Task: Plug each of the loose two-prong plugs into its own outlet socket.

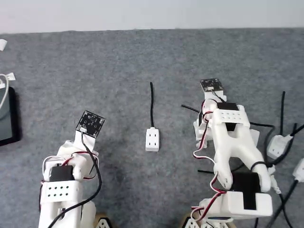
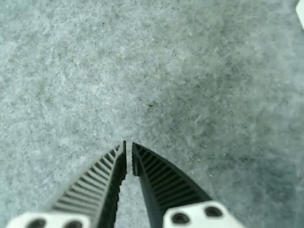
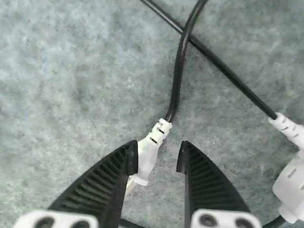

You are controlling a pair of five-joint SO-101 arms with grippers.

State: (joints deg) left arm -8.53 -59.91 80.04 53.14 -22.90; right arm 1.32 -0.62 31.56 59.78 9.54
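Observation:
A white outlet block (image 1: 152, 139) with a black cord running away from the arms lies on the grey carpet between them. My right gripper (image 3: 157, 153) is open low over the carpet, and a white two-prong plug (image 3: 148, 154) lies between its fingers, touching one finger (image 3: 124, 166). The plug's black cable (image 3: 178, 71) crosses another cable (image 3: 223, 66). A second white plug (image 3: 290, 164) lies off to the side. My left gripper (image 2: 128, 146) is shut on nothing above bare carpet. In the high view the right arm (image 1: 230, 130) covers the plug.
More white plugs (image 1: 278, 145) with black cables lie at the right edge of the carpet, another one (image 1: 299, 168) nearer the front. A dark flat device (image 1: 7, 116) with a white cable sits at the left edge.

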